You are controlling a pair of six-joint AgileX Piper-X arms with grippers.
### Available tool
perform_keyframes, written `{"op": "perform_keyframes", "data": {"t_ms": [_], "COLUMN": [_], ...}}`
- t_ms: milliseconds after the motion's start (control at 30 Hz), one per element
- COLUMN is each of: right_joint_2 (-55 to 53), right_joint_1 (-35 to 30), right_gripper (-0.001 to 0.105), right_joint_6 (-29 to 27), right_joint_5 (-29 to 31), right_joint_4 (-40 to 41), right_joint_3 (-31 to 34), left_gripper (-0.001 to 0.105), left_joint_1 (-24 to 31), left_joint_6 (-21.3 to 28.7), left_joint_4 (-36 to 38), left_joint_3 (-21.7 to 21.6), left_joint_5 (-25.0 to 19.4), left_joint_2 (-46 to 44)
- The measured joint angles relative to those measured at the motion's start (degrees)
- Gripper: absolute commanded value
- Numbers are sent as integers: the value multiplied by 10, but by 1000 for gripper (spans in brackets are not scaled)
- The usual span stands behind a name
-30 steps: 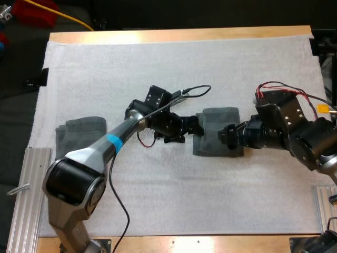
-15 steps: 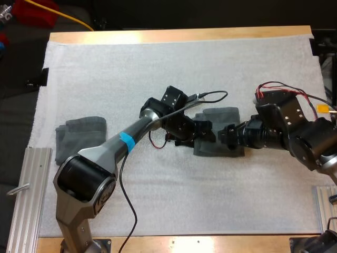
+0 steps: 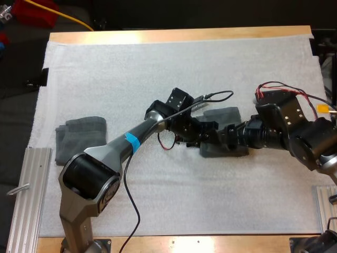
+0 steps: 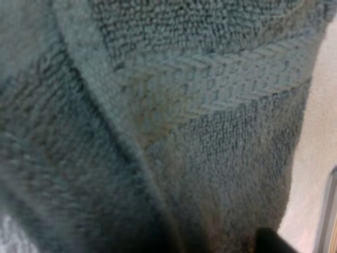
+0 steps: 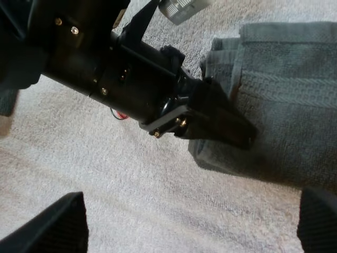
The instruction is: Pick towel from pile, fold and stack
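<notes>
Left claw (image 3: 209, 135) has slid onto the folded towel (image 3: 227, 114), its grip impossible to tell; right claw (image 5: 190, 220) spread wide.

1. White mat (image 3: 158, 68) covers most of the wooden bench (image 3: 179, 36).
2. Dark grey-green towel (image 3: 227, 114), folded to a rough rectangle, lies right of the mat's centre.
3. Left gripper (image 3: 209, 136) is at this towel's left edge, with its arm running diagonally across the mat. Jaws cannot be read from here.
4. Right gripper (image 3: 225, 138) is over the same towel, coming in from its right side, and the two grippers nearly meet.
5. Second grey-green towel (image 3: 80, 138) lies near the mat's left edge, well apart from both grippers.
6. Ribbed metal rail (image 3: 30, 195) lies at the bench's near left corner.
</notes>
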Motion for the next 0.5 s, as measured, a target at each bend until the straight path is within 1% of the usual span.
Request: {"op": "perform_keyframes", "data": {"t_ms": [67, 133, 167, 200, 300, 400, 500], "right_joint_2": [0, 0, 0, 0, 0, 0, 0], "right_joint_1": [0, 0, 0, 0, 0, 0, 0], "right_gripper": [78, 78, 78, 78, 78, 78, 78], "right_joint_6": [0, 0, 0, 0, 0, 6, 14], "right_joint_5": [-2, -9, -11, -15, -18, -22, -38], "right_joint_4": [0, 0, 0, 0, 0, 0, -2], "right_joint_3": [0, 0, 0, 0, 0, 0, 0], "left_gripper": [25, 11, 5, 3, 2, 2, 2], "left_joint_1": [0, 0, 0, 0, 0, 3, 14], "left_joint_6": [0, 6, 13, 23, 76, 135, 175], "left_joint_4": [0, 5, 8, 14, 46, 82, 112], "left_joint_3": [0, 0, 0, 0, 0, 0, 0], "left_joint_5": [0, 0, 0, -3, -28, -68, -77], "left_joint_2": [0, 0, 0, 0, -12, -37, -65]}}
